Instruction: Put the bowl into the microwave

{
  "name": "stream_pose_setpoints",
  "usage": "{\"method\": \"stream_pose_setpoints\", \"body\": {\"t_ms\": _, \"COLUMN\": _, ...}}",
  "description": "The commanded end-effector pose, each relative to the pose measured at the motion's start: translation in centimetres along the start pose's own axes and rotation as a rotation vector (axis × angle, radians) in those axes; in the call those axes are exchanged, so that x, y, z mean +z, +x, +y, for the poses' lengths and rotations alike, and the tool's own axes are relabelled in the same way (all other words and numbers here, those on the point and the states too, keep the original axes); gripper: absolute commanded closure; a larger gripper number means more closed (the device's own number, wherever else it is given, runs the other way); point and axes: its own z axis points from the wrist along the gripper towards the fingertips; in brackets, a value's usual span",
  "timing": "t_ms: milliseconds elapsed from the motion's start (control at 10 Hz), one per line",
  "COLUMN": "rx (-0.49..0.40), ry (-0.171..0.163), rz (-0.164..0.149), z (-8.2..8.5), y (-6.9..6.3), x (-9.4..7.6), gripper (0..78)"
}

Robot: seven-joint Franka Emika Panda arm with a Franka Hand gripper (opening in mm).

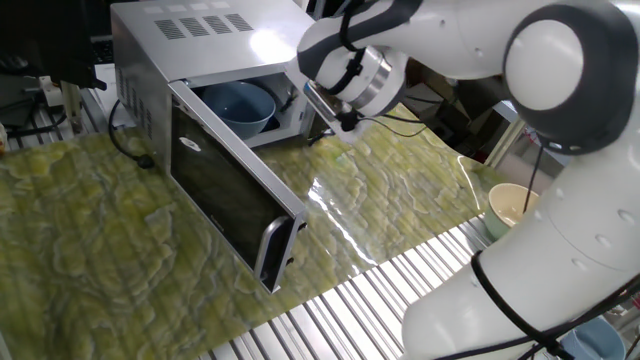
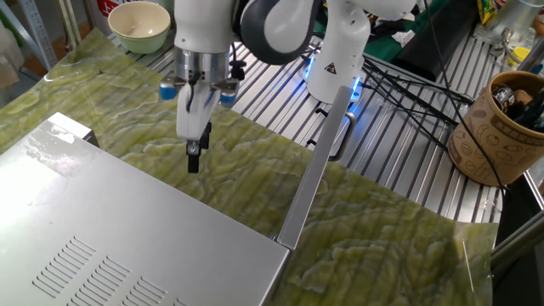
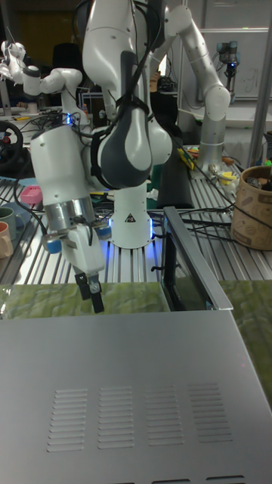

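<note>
The light-blue bowl (image 1: 243, 105) rests inside the silver microwave (image 1: 200, 30), whose dark glass door (image 1: 225, 195) hangs wide open. My gripper (image 1: 337, 118) hovers just outside the opening, to the right of the bowl and apart from it. Its fingers are fully open with nothing between them. From the other fixed view the gripper (image 2: 194, 158) points down just beyond the edge of the microwave (image 2: 102, 238) top, and the bowl is hidden. In the tall view the gripper (image 3: 89, 293) hangs just beyond the far edge of the microwave (image 3: 136, 393).
A cream bowl (image 2: 140, 25) stands at the table's far corner, seen also as the cream bowl (image 1: 508, 208) near the robot base. The open door edge (image 2: 314, 170) sticks out over the green mat. A brown tub (image 2: 501, 127) of tools and cables sit on the slatted table.
</note>
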Motion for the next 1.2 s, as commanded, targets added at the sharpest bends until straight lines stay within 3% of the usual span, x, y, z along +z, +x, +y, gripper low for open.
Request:
{"method": "stream_pose_setpoints", "body": {"t_ms": 100, "rx": -0.132, "ry": 0.049, "rz": 0.039, "z": -2.1, "y": 0.0, "x": -1.5, "gripper": 0.1}}
{"method": "stream_pose_setpoints", "body": {"t_ms": 400, "rx": -0.193, "ry": 0.067, "rz": 0.037, "z": -3.0, "y": 1.9, "x": -1.8, "gripper": 0.1}}
{"method": "stream_pose_setpoints", "body": {"t_ms": 700, "rx": -0.373, "ry": 0.081, "rz": 0.072, "z": -3.4, "y": 3.4, "x": -2.4, "gripper": 0.1}}
{"method": "stream_pose_setpoints", "body": {"t_ms": 800, "rx": -0.510, "ry": 0.089, "rz": 0.066, "z": -3.9, "y": 4.1, "x": -2.3, "gripper": 0.1}}
{"method": "stream_pose_setpoints", "body": {"t_ms": 900, "rx": -0.593, "ry": 0.096, "rz": 0.059, "z": -4.3, "y": 4.7, "x": -2.2, "gripper": 0.1}}
{"method": "stream_pose_setpoints", "body": {"t_ms": 1100, "rx": -0.725, "ry": 0.105, "rz": 0.065, "z": -5.2, "y": 6.1, "x": -2.5, "gripper": 0.1}}
{"method": "stream_pose_setpoints", "body": {"t_ms": 1200, "rx": -0.751, "ry": 0.105, "rz": 0.066, "z": -5.3, "y": 6.3, "x": -2.7, "gripper": 0.1}}
